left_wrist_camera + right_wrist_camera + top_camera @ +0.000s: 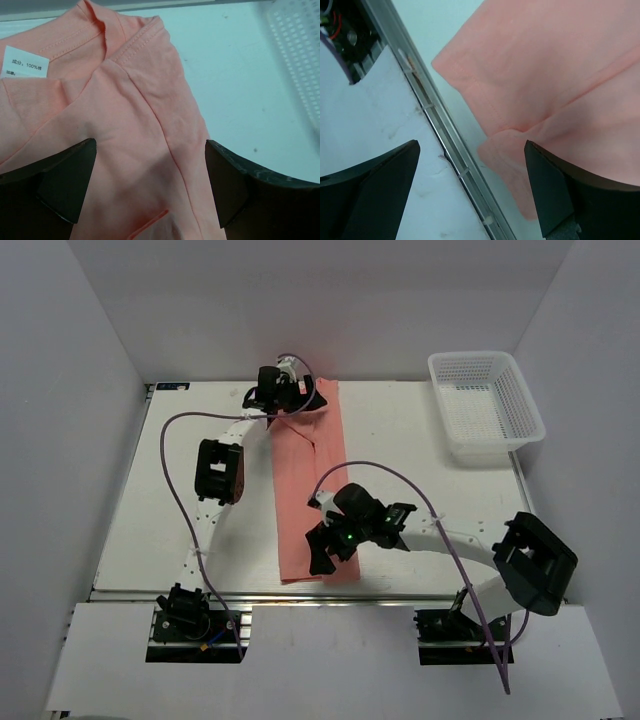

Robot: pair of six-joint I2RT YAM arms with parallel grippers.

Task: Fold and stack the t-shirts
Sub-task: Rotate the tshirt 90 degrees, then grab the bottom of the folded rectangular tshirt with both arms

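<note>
A salmon-pink t-shirt point(305, 490) lies folded into a long narrow strip down the middle of the table, collar at the far end. My left gripper point(288, 390) hovers open over the collar end; in the left wrist view the pink cloth point(135, 125) with its white tag point(25, 62) lies between and below the spread fingers point(60, 185). My right gripper point(328, 550) is open over the near right corner of the strip; the right wrist view shows the layered hem corner point(520, 145) by the table's front rail. Neither gripper holds cloth.
A white plastic mesh basket point(485, 405) stands at the far right of the table, its edge also in the left wrist view point(300, 50). The metal front rail point(445, 145) runs just under my right gripper. White walls enclose the table.
</note>
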